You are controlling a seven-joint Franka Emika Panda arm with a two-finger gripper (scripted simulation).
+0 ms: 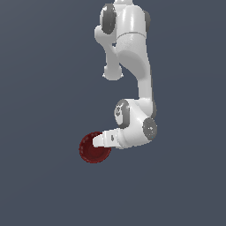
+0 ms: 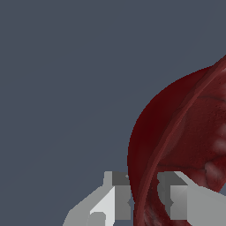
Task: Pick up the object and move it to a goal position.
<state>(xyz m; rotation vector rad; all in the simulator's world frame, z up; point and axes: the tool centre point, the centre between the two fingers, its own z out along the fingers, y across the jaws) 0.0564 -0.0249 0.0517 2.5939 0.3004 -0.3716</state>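
One dark red bowl (image 2: 185,141) sits at the arm's 7 o'clock in the exterior view, its rim between the gripper's (image 2: 143,198) fingers, which look clamped on it. Next, I judge, you lift and carry it.

We see the white Panda arm (image 1: 132,66) reaching down from the frame's top, wrist bent toward the exterior view's left. Gripper (image 1: 98,141) end overlaps the dark red bowl (image 1: 90,152) at its upper right edge. Finger state not resolvable from here. Plain dark grey-blue background (image 1: 44,88) all around.
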